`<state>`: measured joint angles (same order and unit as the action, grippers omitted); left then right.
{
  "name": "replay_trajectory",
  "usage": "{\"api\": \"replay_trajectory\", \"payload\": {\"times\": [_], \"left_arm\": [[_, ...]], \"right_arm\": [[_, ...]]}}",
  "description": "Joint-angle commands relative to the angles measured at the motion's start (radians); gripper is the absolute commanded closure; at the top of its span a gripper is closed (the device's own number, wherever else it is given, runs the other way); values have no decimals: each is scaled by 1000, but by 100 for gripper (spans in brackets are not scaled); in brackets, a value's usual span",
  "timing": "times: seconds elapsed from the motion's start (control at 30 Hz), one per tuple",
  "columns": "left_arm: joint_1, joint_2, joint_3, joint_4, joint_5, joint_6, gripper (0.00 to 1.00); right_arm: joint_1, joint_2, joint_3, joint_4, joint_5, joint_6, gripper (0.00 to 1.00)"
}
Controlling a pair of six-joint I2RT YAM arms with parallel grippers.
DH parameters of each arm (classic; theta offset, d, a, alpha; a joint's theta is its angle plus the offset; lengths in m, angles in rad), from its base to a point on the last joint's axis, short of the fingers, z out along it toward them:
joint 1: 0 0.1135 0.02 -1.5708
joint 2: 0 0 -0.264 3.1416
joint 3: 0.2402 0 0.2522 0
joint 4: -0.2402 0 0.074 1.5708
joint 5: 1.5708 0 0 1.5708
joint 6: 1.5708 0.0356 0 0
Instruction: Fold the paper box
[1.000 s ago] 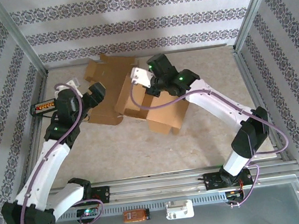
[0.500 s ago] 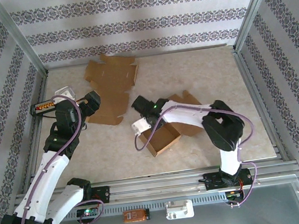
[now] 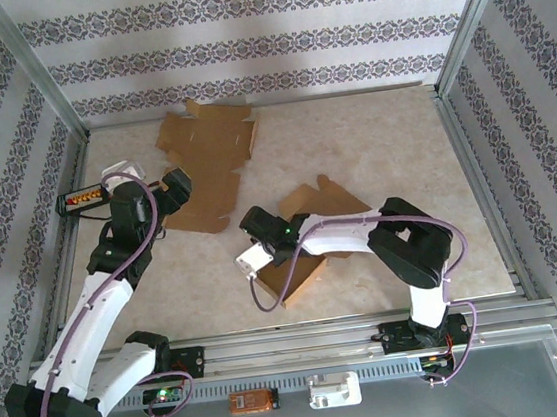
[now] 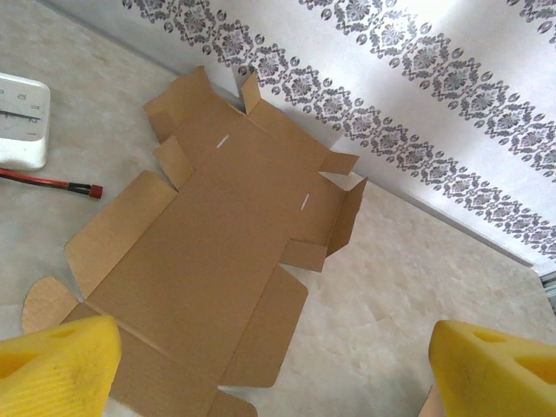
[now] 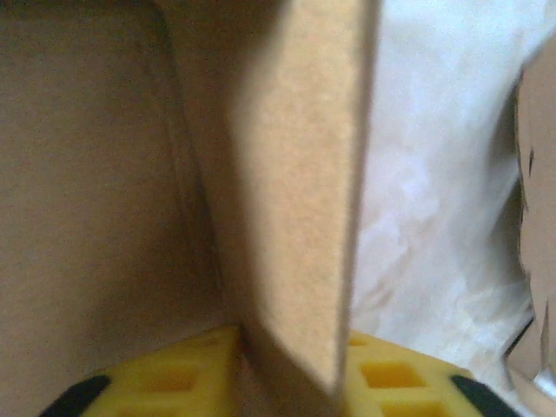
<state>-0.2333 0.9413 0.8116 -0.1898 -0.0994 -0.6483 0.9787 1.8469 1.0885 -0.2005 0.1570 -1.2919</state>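
Observation:
The paper box is a partly folded brown carton at the front centre of the table, with loose flaps spread behind it. My right gripper reaches into it. In the right wrist view one upright box wall stands between the yellow pads, and the jaws sit a little apart around it. A second, flat cardboard blank lies at the back left. My left gripper hovers over its near edge, wide open and holding nothing. The left wrist view shows the blank spread out past the left gripper.
A white device and a thin red and black cable lie left of the blank, near a small black and orange item. Patterned walls and metal posts close in the table on three sides.
The right arm swung the box from the back middle down to the front centre of the table, and its jaws have eased apart. The left gripper has barely shifted.

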Motion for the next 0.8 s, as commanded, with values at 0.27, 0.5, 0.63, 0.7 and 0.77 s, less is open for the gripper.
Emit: {"api": "replay_trajectory", "payload": {"times": [0.27, 0.5, 0.63, 0.7, 0.77], "left_arm": [[15, 109, 0, 196, 182, 138, 7], [14, 292, 197, 9, 352, 256, 7], [14, 400, 294, -61, 493, 262, 10], [11, 446, 325, -58, 587, 252, 11], [0, 493, 360, -70, 659, 247, 13]], "right_arm": [[-8, -280, -90, 18, -6, 146, 39], [-246, -475, -35, 17, -80, 1263, 31], [-486, -567, -72, -130, -209, 1805, 24], [-591, -610, -119, -180, -287, 1957, 22], [-690, -659, -178, -219, -350, 2079, 20]]}}
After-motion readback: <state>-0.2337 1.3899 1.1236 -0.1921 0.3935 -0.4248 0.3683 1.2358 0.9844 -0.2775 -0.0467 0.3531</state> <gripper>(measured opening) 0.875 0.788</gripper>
